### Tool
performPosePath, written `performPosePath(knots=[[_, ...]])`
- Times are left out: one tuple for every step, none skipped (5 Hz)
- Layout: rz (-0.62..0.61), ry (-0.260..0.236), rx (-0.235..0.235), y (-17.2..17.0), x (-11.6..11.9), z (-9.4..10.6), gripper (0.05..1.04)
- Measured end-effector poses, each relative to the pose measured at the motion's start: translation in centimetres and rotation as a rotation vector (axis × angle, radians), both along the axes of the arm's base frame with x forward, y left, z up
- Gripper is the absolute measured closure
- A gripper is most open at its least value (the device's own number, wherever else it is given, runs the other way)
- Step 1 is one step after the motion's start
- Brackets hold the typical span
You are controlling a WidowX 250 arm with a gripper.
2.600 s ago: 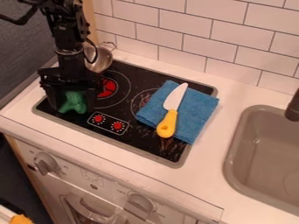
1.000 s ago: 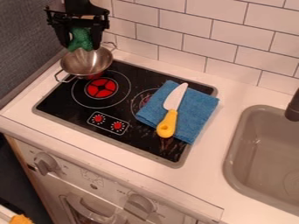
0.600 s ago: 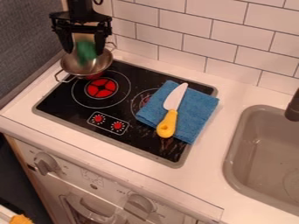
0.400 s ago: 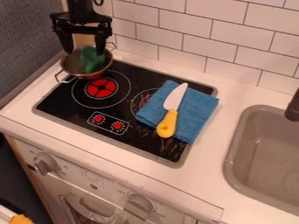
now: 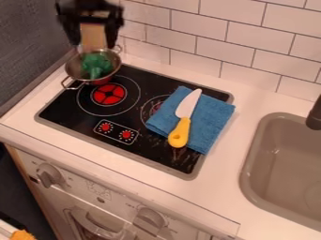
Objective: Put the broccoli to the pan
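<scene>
Inside the metal pan, the broccoli lies beneath a spread tool

Down in the bowl of the pan (image 5: 74, 70), at the upper left of the view, rests the green broccoli (image 5: 96, 64), its head toward the back and its stem toward the front. Above it hangs the black tool (image 5: 93, 42) – its two fingers spread wide, nothing pinched between them, and the broccoli clear of both.

The pan has a loop handle at its front left and another at its back right. It stands at the far left corner of the black cooktop (image 5: 59, 110), just behind a red burner marking (image 5: 108, 95). To the right, a folded blue cloth (image 5: 213, 119) lies partly on the cooktop, with a knife (image 5: 179, 133) on top – white blade pointing to the back, yellow handle to the front.

Around the cooktop runs the white table (image 5: 219, 192). A grey sink (image 5: 282, 164) is set into it at the right, below white wall tiles (image 5: 207, 30).
</scene>
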State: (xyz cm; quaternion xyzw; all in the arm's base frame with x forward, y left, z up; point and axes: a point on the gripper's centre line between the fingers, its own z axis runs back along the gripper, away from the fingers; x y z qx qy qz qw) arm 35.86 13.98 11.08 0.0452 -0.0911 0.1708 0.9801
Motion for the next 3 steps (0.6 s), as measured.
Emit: performPosePath(knots=[[-0.084,-0.018,-0.036,-3.0,-1.6,0.2,0.083],[-0.149,0.005,-0.053,-5.1,-2.6,-0.7,0.083],[-0.208,0.022,-0.069,-6.9,-3.1,-1.5,0.083]])
